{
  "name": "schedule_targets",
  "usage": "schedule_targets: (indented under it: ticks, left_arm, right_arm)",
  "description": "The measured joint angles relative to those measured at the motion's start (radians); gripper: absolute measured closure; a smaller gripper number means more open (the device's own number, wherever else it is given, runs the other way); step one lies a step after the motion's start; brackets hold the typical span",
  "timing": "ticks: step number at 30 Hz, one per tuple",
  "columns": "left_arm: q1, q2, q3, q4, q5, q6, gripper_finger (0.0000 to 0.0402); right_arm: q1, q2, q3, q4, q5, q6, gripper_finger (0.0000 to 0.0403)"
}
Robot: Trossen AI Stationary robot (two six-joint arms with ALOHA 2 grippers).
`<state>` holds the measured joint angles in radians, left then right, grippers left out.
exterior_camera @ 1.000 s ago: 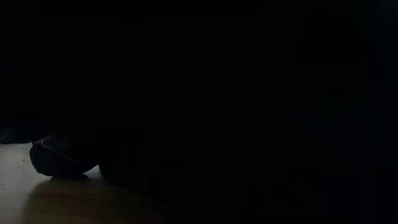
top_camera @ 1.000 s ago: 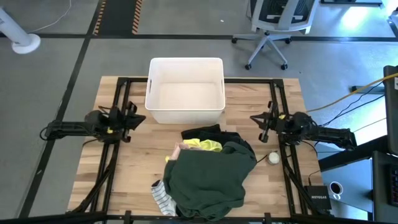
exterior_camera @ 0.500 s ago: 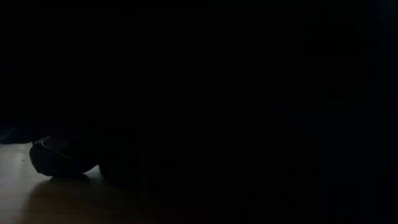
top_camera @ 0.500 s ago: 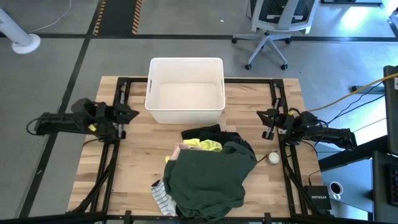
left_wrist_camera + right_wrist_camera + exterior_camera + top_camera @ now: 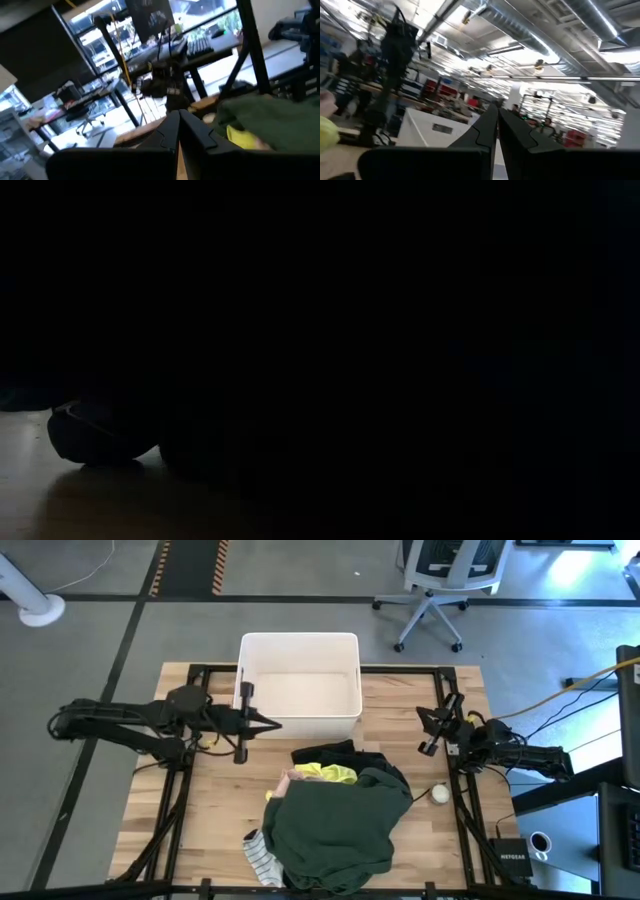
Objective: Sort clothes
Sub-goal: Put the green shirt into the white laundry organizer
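Sorting not begun, by the look of it. Bin (image 5: 299,686) at table's far edge holds nothing. All clothes lie heaped near the front centre: green garment (image 5: 335,823) on top, black one (image 5: 335,753) behind it, yellow piece (image 5: 334,774), striped sock (image 5: 262,860) at the front, pink bit (image 5: 281,783). Left gripper (image 5: 268,724) hangs beside the bin's near corner, fingers together, empty. Right gripper (image 5: 429,733) sits at the right edge, pinched narrow, empty.
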<state>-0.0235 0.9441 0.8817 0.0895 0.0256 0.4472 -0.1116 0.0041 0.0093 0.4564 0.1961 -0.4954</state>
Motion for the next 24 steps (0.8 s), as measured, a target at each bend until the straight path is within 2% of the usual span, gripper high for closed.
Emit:
schedule_targets:
  ticks: [5, 12, 15, 18, 21, 24]
  left_arm:
    - [-0.108, 0.121, 0.113, -0.157, -0.027, 0.096, 0.0398]
    - [-0.337, 0.283, 0.208, -0.313, -0.346, 0.101, 0.0398]
    - [-0.427, 0.327, 0.226, -0.321, -0.389, 0.035, 0.0398]
    - [-0.5, 0.352, 0.234, -0.284, -0.391, -0.127, 0.0398]
    - [-0.542, 0.367, 0.234, -0.217, -0.39, -0.204, 0.0398]
    - [-0.566, 0.368, 0.234, -0.173, -0.394, -0.293, 0.0397]
  right_arm:
    - [0.0, 0.002, 0.0, -0.069, 0.004, -0.007, 0.037]
    - [0.0, 0.002, 0.0, -0.097, -0.03, -0.013, 0.037]
    - [0.0, 0.002, 0.0, -0.119, -0.031, -0.017, 0.037]
    - [0.0, 0.002, 0.0, -0.142, -0.032, -0.014, 0.037]
    - [0.001, 0.002, 0.0, -0.154, -0.037, 0.014, 0.037]
    - [0.001, 0.002, 0.0, -0.148, -0.095, 0.047, 0.037]
